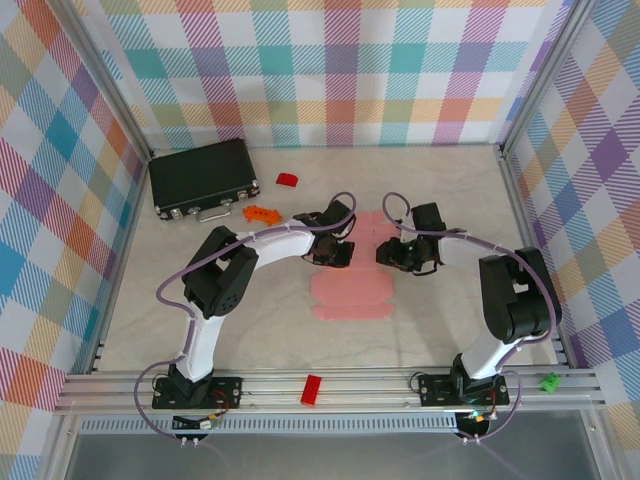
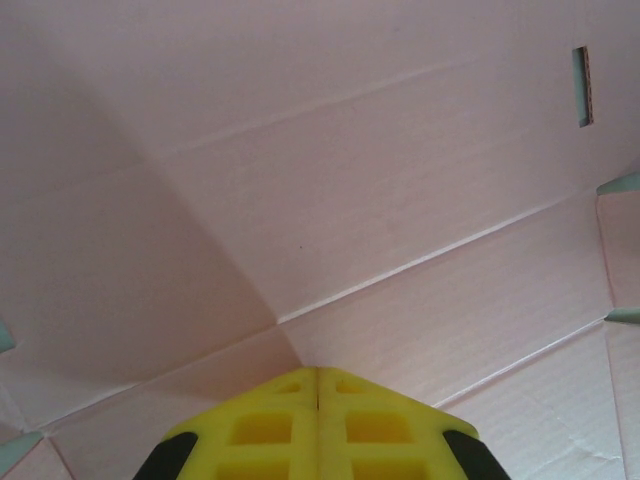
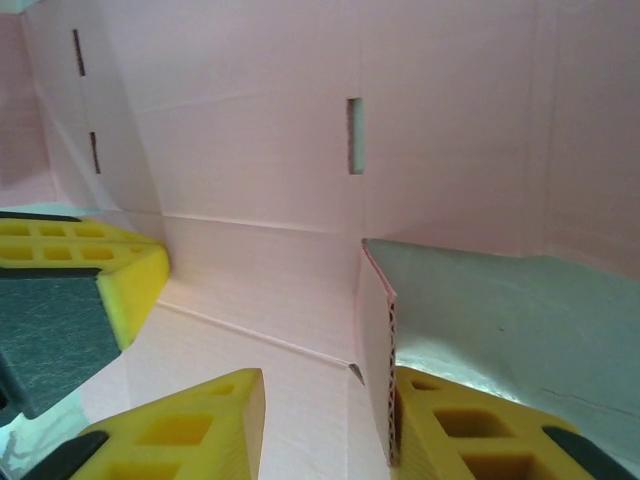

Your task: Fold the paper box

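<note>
The top view takes in the whole table (image 1: 430, 330), walled in pastel checked cloth. A black case (image 1: 203, 177) lies far left, a red block (image 1: 287, 179) sits just right of it, and an orange piece (image 1: 262, 212) lies by the case's near edge. A second red block (image 1: 312, 389) rests on the metal rail (image 1: 120, 388) at the near edge. The paper box (image 1: 350, 295) lies near the middle of the table as a flat pale-pink sheet with rounded tabs, its far part under the 2 grippers. The wrist views add what the top view cannot: scored crease lines across the card, a narrow cut slot (image 2: 582, 87), and a flap (image 3: 375, 330) standing upright, its corrugated edge showing. The left arm bends at the elbow and reaches right over the sheet. The left gripper (image 1: 328, 250) has its yellow fingers (image 2: 260, 430) pressed together with nothing between them, tips pointing at the card. The right arm folds left from its base. The right gripper (image 1: 400, 255) stands partly open with the raised flap between its fingers. The flap lies against the right-hand finger and apart from the other, so it is not clamped.
</note>
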`<state>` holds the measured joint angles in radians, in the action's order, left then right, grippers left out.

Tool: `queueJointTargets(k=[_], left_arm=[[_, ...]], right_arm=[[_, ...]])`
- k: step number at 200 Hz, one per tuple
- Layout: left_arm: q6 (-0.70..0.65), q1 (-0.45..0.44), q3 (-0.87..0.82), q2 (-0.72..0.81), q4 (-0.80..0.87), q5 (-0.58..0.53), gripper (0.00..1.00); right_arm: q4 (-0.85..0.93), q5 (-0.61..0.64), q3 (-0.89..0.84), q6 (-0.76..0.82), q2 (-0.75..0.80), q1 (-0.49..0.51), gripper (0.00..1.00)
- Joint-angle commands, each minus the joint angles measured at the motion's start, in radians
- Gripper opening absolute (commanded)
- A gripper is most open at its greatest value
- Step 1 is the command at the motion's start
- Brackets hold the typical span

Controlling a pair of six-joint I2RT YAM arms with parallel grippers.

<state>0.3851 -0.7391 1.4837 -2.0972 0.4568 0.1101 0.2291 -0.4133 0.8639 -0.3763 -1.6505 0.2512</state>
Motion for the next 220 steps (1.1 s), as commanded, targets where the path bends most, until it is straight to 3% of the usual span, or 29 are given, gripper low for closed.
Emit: queueJointTargets(k=[1,128,199,220], left_arm=[[0.001,-0.003,-0.013,-0.039,0.060,-0.036,0.00],[-0.020,-0.002,-0.005,-0.043,0.070,-0.064,0.00],[-0.108,-0.001,0.095,-0.044,0.149,-0.140,0.00],[-0.137,-0.001,0.165,-0.034,0.189,-0.146,0.06]], right_arm=[[-0.007,-0.053,0.039,0.030,-0.004,0.012,0.37],[-0.016,-0.075,0.089,0.016,-0.073,0.069,0.37],[0.099,0.142,0.113,0.035,0.086,0.063,0.36],[0.153,0.169,0.162,0.068,0.091,0.055,0.36]])
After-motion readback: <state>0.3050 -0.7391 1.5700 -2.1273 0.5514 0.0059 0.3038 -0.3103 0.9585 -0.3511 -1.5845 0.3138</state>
